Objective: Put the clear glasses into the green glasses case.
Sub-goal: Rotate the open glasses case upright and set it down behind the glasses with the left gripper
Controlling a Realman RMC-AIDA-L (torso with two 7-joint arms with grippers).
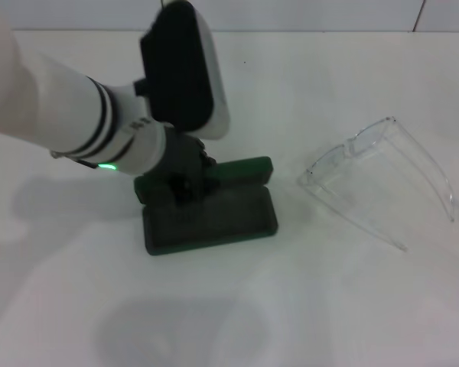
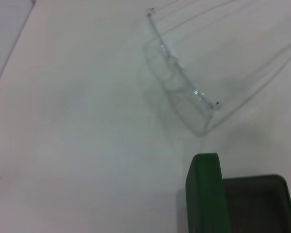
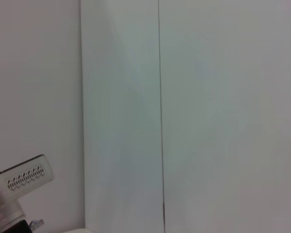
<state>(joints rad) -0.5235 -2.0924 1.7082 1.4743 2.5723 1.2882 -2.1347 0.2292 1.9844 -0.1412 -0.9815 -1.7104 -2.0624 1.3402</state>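
The green glasses case (image 1: pixel 249 228) lies open on the white table, its dark lining facing up and its lid (image 1: pixel 243 170) raised at the far side. My left gripper (image 1: pixel 185 180) is down near the middle of the case's far side, at the lid. The clear glasses (image 1: pixel 382 176) rest on the table to the right of the case, arms unfolded and apart from it. In the left wrist view the clear glasses (image 2: pixel 179 82) lie beyond the green glasses case (image 2: pixel 206 194), whose lid edge and lined tray show. The right gripper is out of view.
The white table (image 1: pixel 329 306) runs to a wall at the back. The right wrist view shows only a pale wall (image 3: pixel 208 116) with a seam and a bit of robot housing (image 3: pixel 19 182).
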